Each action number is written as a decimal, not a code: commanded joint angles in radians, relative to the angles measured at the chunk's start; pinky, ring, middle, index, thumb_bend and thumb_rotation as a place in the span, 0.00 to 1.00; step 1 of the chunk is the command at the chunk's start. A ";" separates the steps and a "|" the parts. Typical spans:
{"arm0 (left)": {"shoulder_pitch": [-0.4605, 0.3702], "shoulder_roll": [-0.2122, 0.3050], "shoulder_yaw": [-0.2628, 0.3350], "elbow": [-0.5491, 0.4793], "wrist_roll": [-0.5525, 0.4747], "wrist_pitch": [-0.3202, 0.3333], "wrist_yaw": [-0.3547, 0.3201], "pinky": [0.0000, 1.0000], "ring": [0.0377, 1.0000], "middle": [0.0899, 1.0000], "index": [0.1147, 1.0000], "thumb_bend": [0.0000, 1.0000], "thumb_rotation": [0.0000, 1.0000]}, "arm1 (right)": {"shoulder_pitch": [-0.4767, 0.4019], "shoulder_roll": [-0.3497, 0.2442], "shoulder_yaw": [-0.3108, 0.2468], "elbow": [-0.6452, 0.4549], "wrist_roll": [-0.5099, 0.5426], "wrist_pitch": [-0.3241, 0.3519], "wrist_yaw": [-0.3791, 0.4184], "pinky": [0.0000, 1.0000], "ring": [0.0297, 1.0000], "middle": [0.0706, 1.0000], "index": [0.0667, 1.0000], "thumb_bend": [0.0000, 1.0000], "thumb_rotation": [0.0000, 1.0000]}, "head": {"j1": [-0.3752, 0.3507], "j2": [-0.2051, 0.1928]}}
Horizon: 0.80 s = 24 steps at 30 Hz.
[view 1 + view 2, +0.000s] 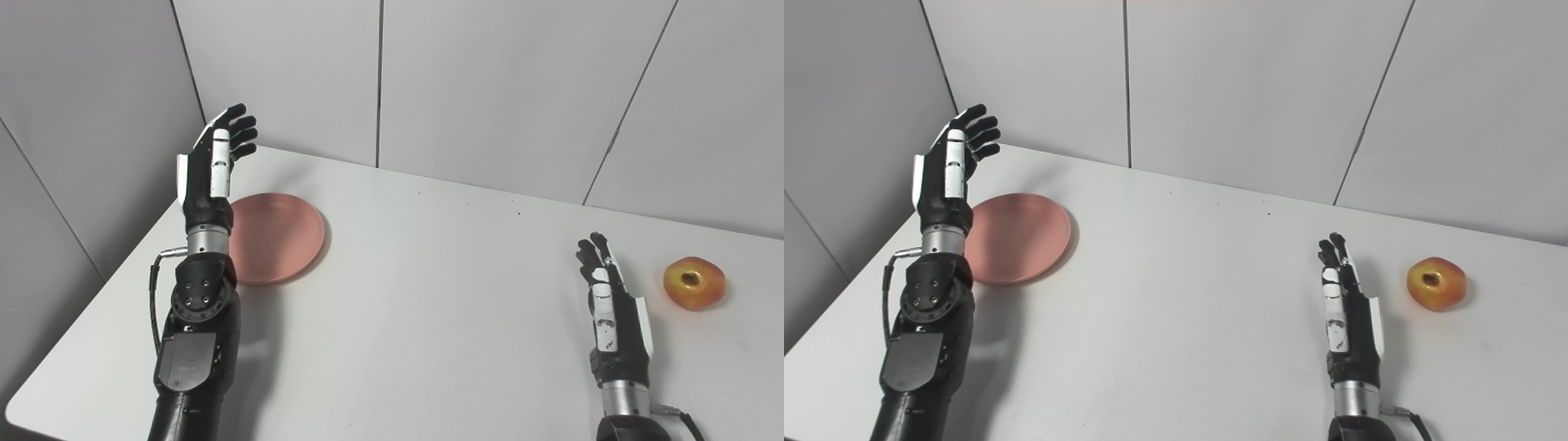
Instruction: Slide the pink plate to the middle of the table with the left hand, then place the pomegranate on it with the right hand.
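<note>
On the smooth white table (pixel 429 306), one round, shallow, matte pink plate (pixel 278 236) lies at the far left, and one glossy red-yellow pomegranate (pixel 694 282) sits at the right. The left hand (pixel 211 168) is raised over the plate's left edge, fingers spread, empty. The right hand (pixel 609 306), spread and empty, stands near the pomegranate, apart from it.

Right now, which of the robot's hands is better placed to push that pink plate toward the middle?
The left hand. It is raised, open, right beside the pink plate's left edge, near the table's left corner. The right hand is far across the table, next to the pomegranate.
</note>
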 commanded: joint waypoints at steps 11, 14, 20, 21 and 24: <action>-0.007 0.066 0.029 0.002 0.003 0.027 0.010 0.73 0.75 0.74 0.71 0.25 0.92 | 0.038 -0.017 -0.009 0.049 0.007 -0.046 0.013 0.97 0.92 0.90 0.93 0.56 1.00 | 0.000 0.004; -0.002 0.080 0.037 0.024 0.005 0.010 0.005 0.73 0.75 0.74 0.71 0.25 0.93 | 0.038 -0.016 -0.010 0.046 0.010 -0.037 0.014 0.98 0.93 0.90 0.93 0.56 1.00 | 0.001 0.004; 0.000 0.098 0.047 0.074 -0.010 -0.005 -0.005 0.73 0.75 0.73 0.70 0.28 0.89 | 0.040 -0.017 -0.010 0.040 0.007 -0.035 0.016 0.98 0.93 0.91 0.93 0.56 1.00 | 0.001 0.004; -0.001 0.100 0.048 0.083 -0.009 -0.005 -0.006 0.73 0.74 0.73 0.69 0.29 0.88 | 0.040 -0.017 -0.010 0.041 0.005 -0.037 0.015 0.98 0.93 0.91 0.93 0.56 1.00 | 0.002 0.005; -0.002 0.104 0.049 0.103 -0.010 -0.015 -0.006 0.72 0.74 0.73 0.69 0.29 0.87 | 0.037 -0.019 -0.010 0.045 0.006 -0.037 0.016 0.99 0.93 0.90 0.93 0.56 1.00 | 0.002 0.005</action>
